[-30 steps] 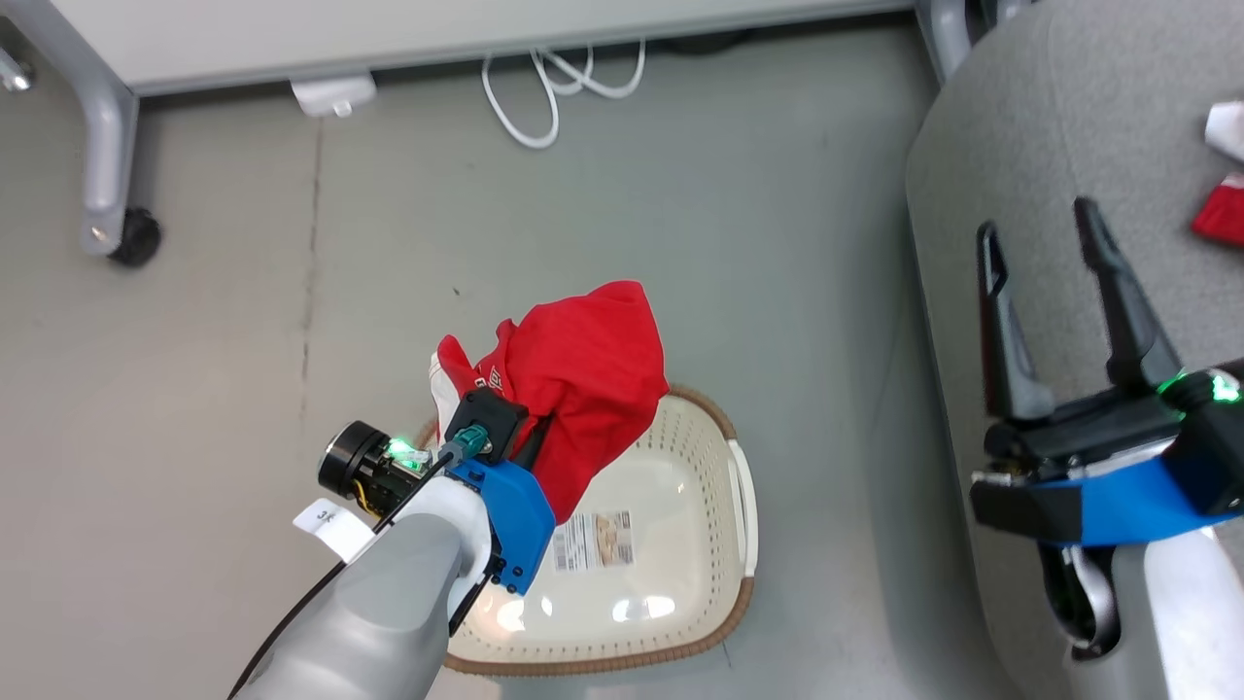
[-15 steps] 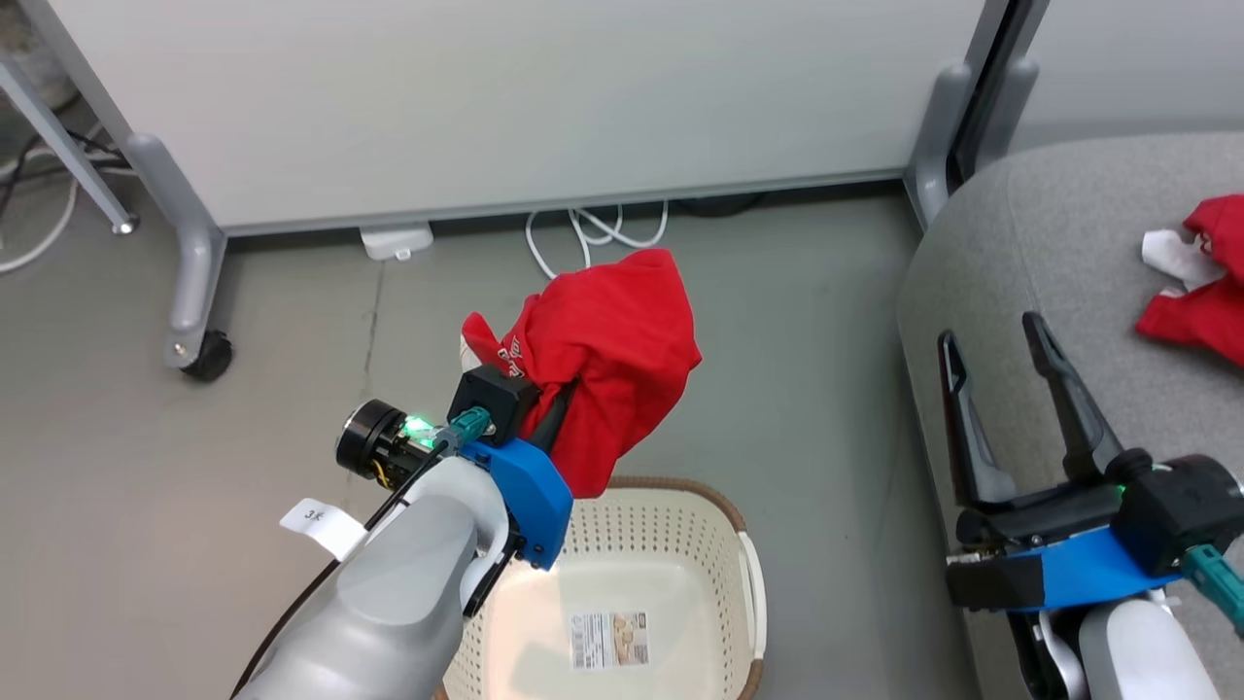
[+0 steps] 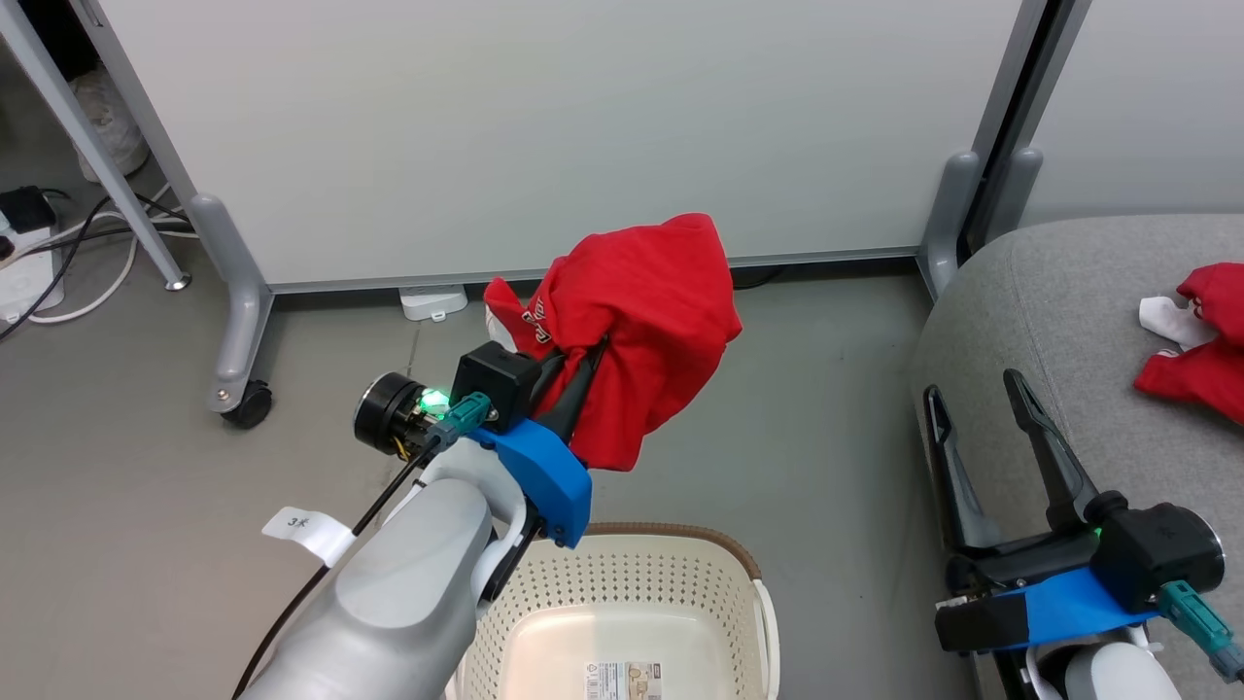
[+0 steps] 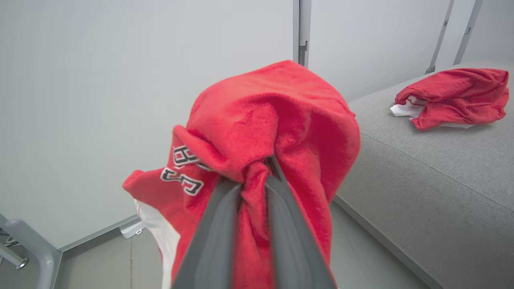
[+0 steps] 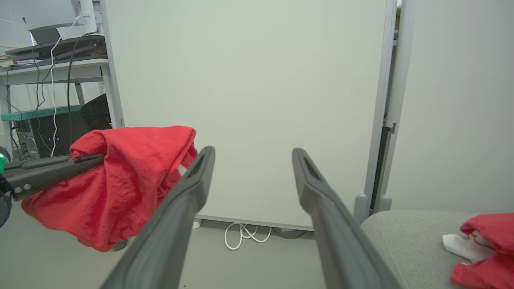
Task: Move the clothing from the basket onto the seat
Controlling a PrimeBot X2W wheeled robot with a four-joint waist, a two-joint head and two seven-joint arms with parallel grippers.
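Observation:
My left gripper (image 3: 591,355) is shut on a bunched red jersey (image 3: 651,311) with white trim and black-and-white lettering, held in the air above and beyond the basket (image 3: 680,540). In the left wrist view the jersey (image 4: 281,120) drapes over both fingers (image 4: 213,233). The cream perforated basket with its brown rim holds no clothing; a label shows on its floor. A second red garment (image 3: 1200,365) with a white part lies on the grey seat (image 3: 1050,311) at the right. My right gripper (image 3: 972,389) stands open, with nothing in it, by the seat's near edge.
A white partition panel (image 3: 544,126) on grey caster legs (image 3: 238,374) stands behind the basket. A white adapter (image 3: 428,303) lies at its foot. Cables and a power strip (image 3: 29,209) sit at the far left. Grey floor (image 3: 826,437) separates basket and seat.
The camera has tilted up, so the basket sits lower in view. My left gripper has lifted the jersey clear of the basket, and the right gripper stays open.

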